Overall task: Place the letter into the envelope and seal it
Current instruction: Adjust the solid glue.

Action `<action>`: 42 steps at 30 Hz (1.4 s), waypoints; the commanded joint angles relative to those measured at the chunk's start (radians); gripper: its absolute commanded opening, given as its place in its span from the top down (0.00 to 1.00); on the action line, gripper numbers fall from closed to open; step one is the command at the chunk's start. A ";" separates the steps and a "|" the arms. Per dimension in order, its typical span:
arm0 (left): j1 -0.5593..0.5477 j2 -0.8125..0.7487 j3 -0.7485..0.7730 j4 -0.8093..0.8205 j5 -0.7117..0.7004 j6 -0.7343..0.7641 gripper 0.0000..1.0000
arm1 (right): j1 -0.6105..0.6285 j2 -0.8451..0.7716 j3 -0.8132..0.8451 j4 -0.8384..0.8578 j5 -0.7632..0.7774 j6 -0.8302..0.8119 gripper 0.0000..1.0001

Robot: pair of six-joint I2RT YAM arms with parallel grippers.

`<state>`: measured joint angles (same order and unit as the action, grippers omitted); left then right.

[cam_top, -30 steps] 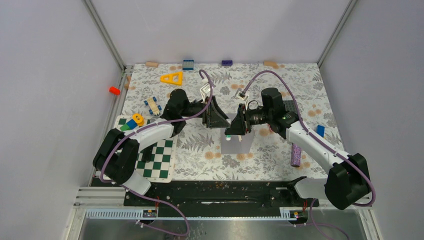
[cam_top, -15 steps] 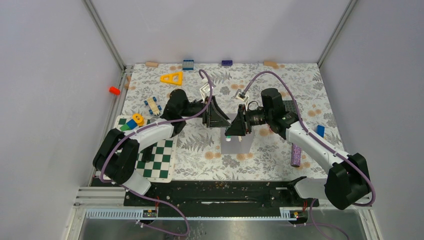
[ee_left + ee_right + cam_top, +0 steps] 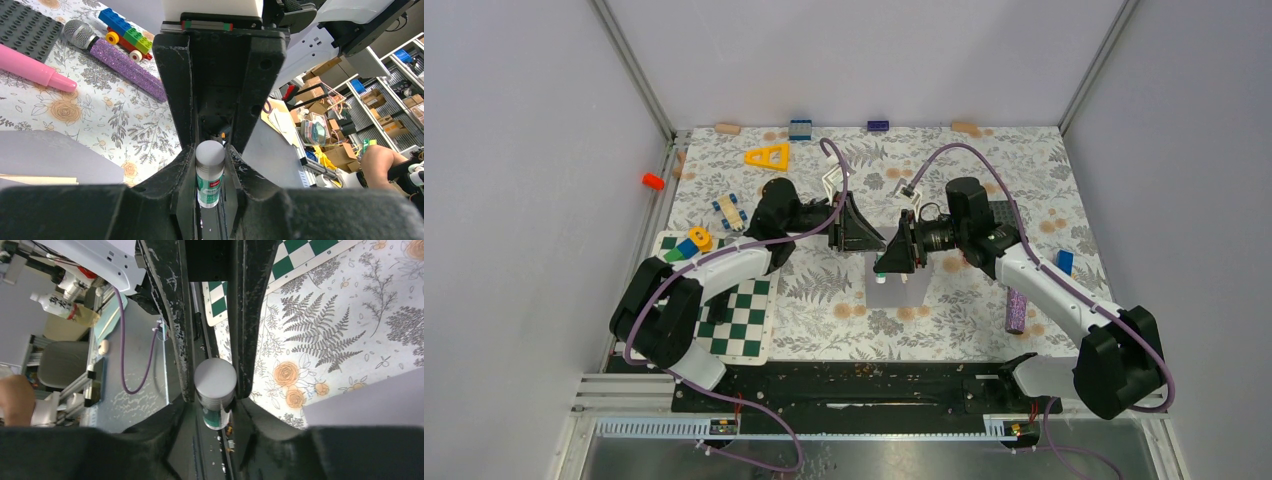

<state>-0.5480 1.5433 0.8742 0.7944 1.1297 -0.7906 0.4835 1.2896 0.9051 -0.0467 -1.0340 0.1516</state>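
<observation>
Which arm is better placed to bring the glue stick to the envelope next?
Left, probably: the left end effector holds the glue stick just above the envelope; the right end effector is letting go.

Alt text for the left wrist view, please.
A white-capped glue stick with a green label is pinched in the left gripper, the right gripper facing it. Left: the grey envelope, a pink marker, a purple glitter microphone.

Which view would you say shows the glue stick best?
The left wrist view: the glue stick shows its white end and green label side. Right wrist sees it larger but nearly end-on; top external shows only a speck.
</observation>
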 commanded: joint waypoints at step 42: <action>0.130 -0.005 -0.170 0.423 -0.297 -0.302 0.77 | 0.013 0.002 -0.204 0.633 0.244 0.380 0.39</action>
<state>-0.4301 1.5440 0.7101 1.1290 0.8585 -1.0851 0.4789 1.2823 0.6994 0.5262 -0.7788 0.5301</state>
